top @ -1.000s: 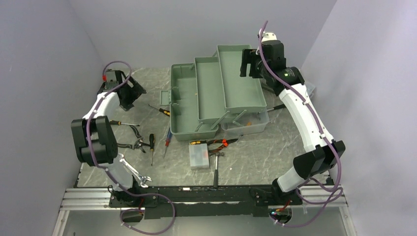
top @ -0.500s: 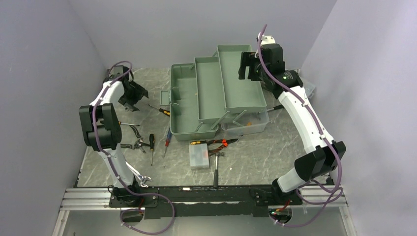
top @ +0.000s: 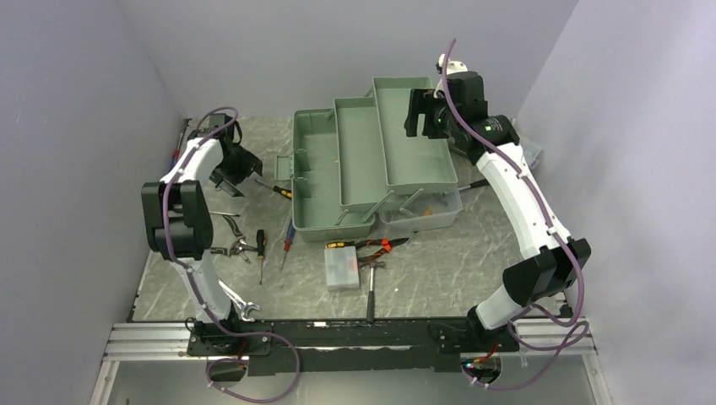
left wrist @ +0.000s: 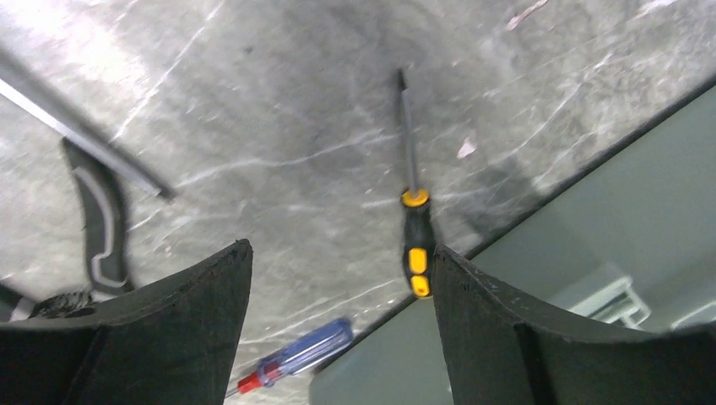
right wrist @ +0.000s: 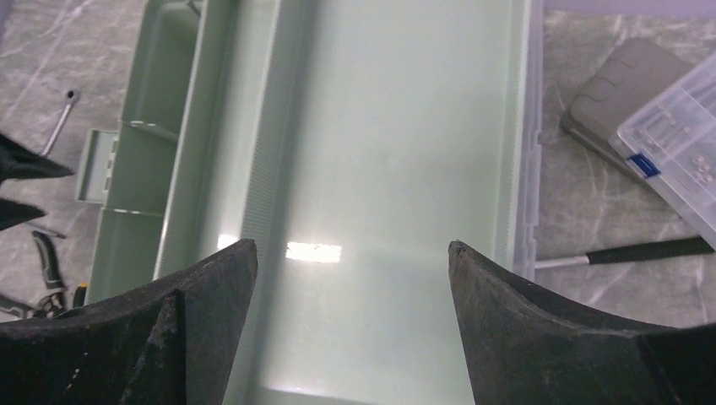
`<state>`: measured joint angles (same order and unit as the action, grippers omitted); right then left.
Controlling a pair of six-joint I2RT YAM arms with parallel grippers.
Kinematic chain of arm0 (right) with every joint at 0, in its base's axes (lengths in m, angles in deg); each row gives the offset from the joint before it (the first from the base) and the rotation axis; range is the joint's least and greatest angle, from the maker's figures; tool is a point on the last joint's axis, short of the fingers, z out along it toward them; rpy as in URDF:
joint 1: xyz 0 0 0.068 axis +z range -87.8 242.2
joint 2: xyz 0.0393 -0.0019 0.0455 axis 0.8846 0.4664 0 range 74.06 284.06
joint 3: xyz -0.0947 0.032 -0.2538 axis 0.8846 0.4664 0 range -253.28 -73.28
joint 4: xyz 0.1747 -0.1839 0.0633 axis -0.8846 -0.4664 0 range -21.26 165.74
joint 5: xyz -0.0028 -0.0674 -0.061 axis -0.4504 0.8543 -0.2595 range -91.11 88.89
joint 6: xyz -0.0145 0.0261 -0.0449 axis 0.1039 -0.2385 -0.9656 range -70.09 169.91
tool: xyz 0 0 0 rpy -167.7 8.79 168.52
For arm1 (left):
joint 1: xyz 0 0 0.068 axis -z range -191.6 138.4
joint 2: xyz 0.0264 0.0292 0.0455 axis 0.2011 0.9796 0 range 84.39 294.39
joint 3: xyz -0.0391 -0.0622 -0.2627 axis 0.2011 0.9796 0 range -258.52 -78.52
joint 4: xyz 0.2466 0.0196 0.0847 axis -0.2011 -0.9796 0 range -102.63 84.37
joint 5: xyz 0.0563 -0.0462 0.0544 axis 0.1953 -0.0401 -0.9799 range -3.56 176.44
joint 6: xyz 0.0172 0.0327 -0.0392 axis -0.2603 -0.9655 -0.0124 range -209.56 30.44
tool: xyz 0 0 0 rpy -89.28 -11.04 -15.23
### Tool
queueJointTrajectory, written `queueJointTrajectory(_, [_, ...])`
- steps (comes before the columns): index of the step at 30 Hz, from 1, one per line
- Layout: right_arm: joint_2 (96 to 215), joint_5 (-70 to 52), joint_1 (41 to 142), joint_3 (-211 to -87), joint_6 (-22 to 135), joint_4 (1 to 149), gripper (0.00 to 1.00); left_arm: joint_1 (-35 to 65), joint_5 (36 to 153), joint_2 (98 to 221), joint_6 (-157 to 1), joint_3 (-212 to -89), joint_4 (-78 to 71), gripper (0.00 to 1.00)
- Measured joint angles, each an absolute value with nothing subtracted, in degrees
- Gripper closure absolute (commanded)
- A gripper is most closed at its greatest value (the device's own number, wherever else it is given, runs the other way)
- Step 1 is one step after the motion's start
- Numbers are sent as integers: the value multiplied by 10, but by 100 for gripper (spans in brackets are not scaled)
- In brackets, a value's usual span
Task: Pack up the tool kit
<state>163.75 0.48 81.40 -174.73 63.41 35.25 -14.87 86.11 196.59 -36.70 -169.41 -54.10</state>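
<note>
Table (top: 473, 253): grey marble-look top, with tools spread from 9 to 6 o'clock.

Kit (top: 371, 160): sits at table centre, pushed toward 12. It's open, with the green trays folded out in steps that climb toward 3 o'clock. A clear part shows under its 5 o'clock corner.

Right gripper (top: 420, 114): hangs over the top tray at the kit's 1 o'clock corner. In the wrist view (right wrist: 350, 249) the fingers are wide, with only tray floor between them and nothing held.

Left gripper (top: 230, 169): at table 10 o'clock, just off the kit's 9 o'clock side and above the table top. In the wrist view (left wrist: 338, 253) the fingers are wide and hold nothing.

Organizer (right wrist: 675, 126): clear with a blue latch, on the table at the kit's 3 o'clock side, only partly in view.

Case (top: 342, 267): small and translucent, at the kit's 6 o'clock, apart from it.

Hammer (top: 371, 291): just beside the case at its 3 o'clock, handle pointing to 6.

Yellow-black screwdriver (left wrist: 416, 245): flat on the table close to the left gripper's right finger, handle end by the kit edge. Can't tell if it touches.

Blue screwdriver (left wrist: 304, 354): flat on the table near the kit edge.

Pliers (top: 236, 249): at table 9 o'clock, well apart from the kit.

Wrench (top: 241, 305): at 7 o'clock, near the left arm base.
</note>
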Motion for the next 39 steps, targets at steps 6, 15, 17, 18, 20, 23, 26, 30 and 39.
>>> queueJointTrajectory(6, [1629,29,793,-1738,640,342,17,-126,815,1820,-398,-1582,-506,13])
queueJointTrajectory(15, [1506,21,610,-1615,680,378,28,28,832,1673,-538,-1506,-384,9])
queueJointTrajectory(17, [1492,13,581,-1584,692,392,27,37,842,1676,-552,-1483,-376,9])
queueJointTrajectory(18, [1490,6,574,-1569,696,401,27,38,847,1683,-560,-1473,-377,9])
queueJointTrajectory(20, [1493,-20,560,-1526,706,426,26,38,852,1698,-571,-1468,-379,9])
queueJointTrajectory(23, [1514,-62,546,-1463,715,448,27,37,859,1712,-586,-1460,-377,8])
queueJointTrajectory(26, [1539,-101,539,-1409,724,468,29,38,868,1711,-594,-1444,-367,9])
queueJointTrajectory(30, [1563,-156,537,-1358,727,498,33,39,881,1711,-601,-1429,-356,11])
queueJointTrajectory(39, [1592,-233,541,-1342,720,548,52,40,908,1734,-604,-1427,-337,32])
